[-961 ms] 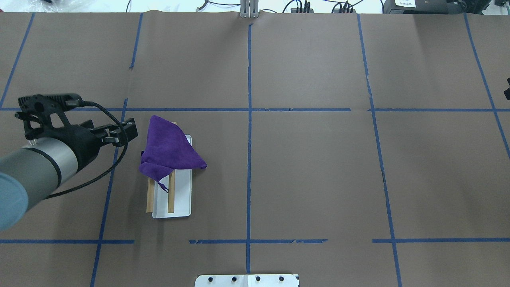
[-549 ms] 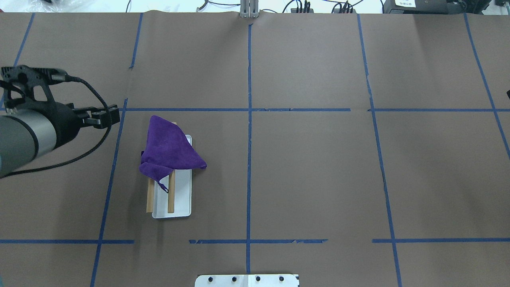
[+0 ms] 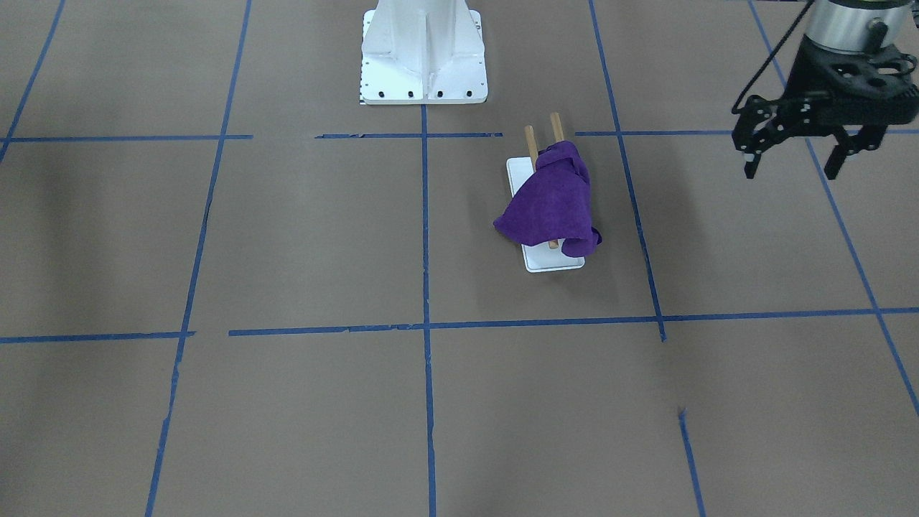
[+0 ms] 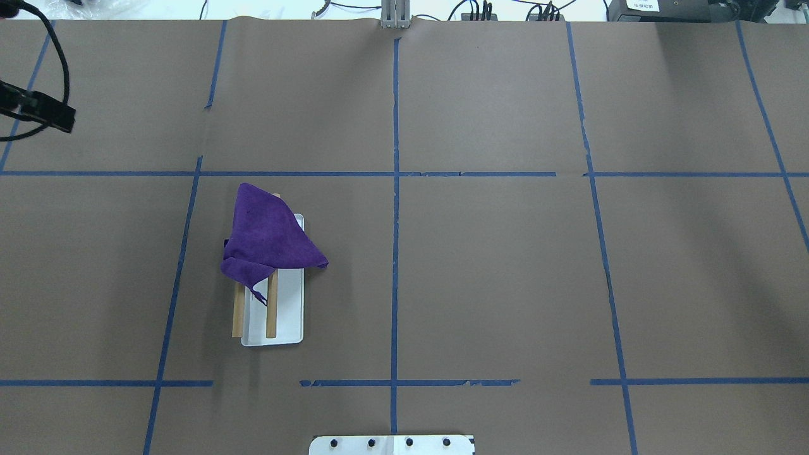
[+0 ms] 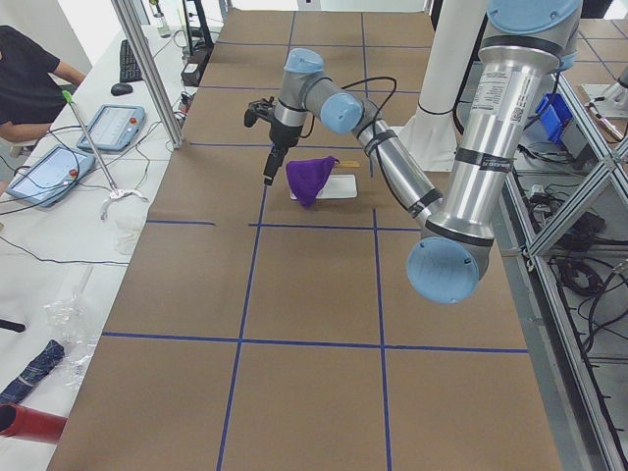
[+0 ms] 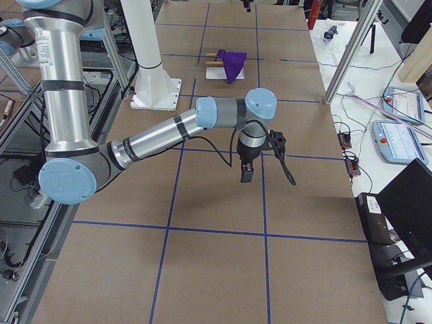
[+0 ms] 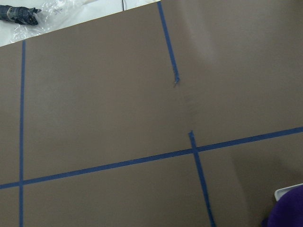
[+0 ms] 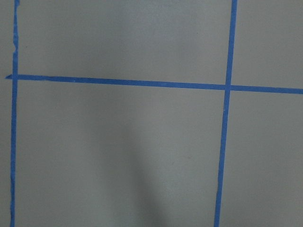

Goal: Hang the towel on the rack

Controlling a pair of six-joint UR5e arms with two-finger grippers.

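The left gripper (image 3: 791,171) has pulled away from the rack (image 4: 272,314) toward the table's far-left corner, jaws wide apart and empty, so the hanging looks done. From overhead, the towel (image 4: 268,234) is draped over the rack's far end. It lies at the gripper's four o'clock, well apart. How the right gripper's (image 6: 247,174) jaws stand, I cannot tell.

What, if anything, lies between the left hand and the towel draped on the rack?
Nothing visible does. The left hand hangs open, off to the side of the towel, which is draped over the rack. Only bare brown table and a blue tape line lie between them.
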